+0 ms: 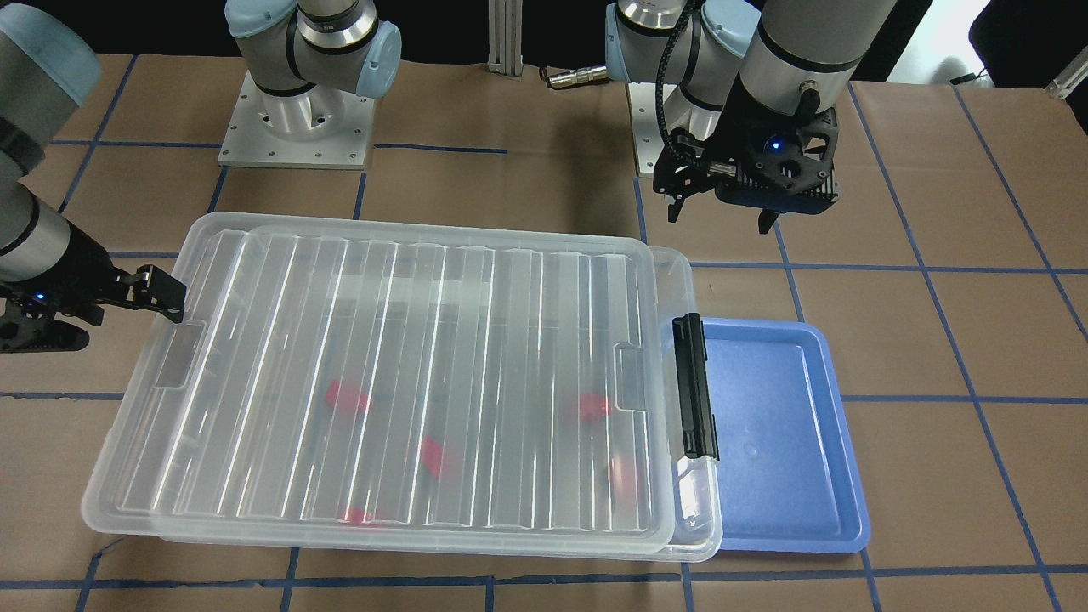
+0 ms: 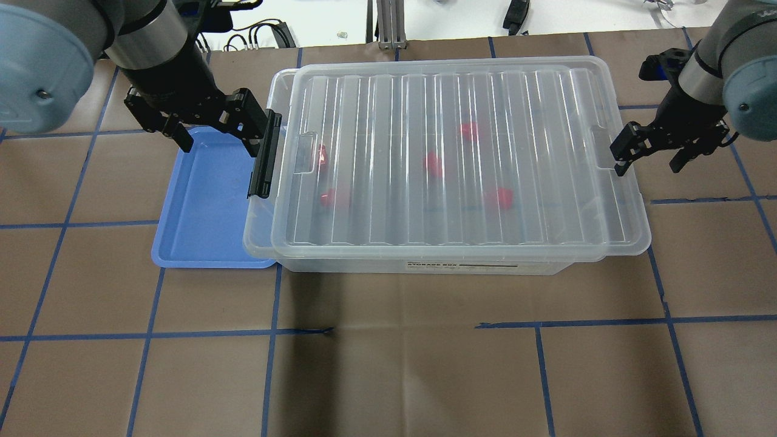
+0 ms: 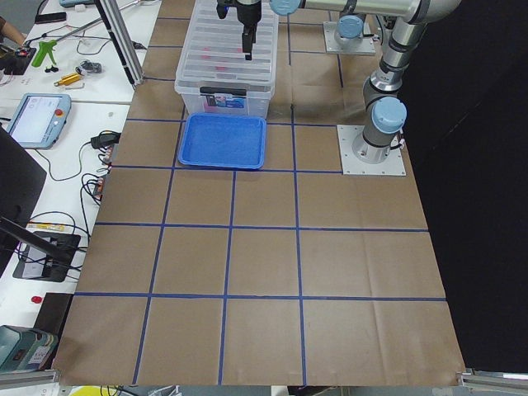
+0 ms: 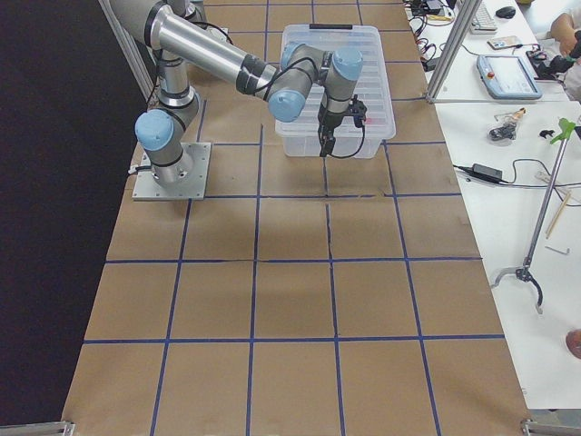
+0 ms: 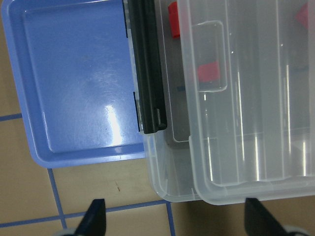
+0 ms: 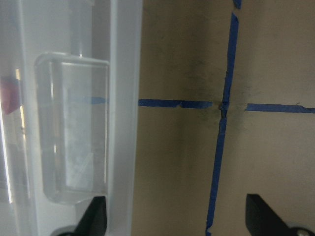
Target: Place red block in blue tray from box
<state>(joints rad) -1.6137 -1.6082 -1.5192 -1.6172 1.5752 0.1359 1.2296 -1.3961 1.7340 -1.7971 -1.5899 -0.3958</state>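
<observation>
The box (image 2: 425,265) stands mid-table with its ribbed clear lid (image 2: 449,152) on top, shifted toward my right so a gap shows at the black latch bar (image 2: 266,155). Several red blocks (image 2: 432,164) lie inside, blurred through the lid; one red block (image 5: 173,19) shows in the gap. The blue tray (image 2: 206,200) lies empty against the box's latch end. My left gripper (image 2: 218,142) is open and empty above the tray's far end, beside the latch. My right gripper (image 2: 648,164) is open and empty at the box's other end, one finger over the rim, one outside.
Brown paper with blue tape lines covers the table (image 2: 388,364). The arm bases (image 1: 297,127) stand behind the box. Side benches with tools and tablets (image 3: 37,115) line the table's edge opposite the arm bases.
</observation>
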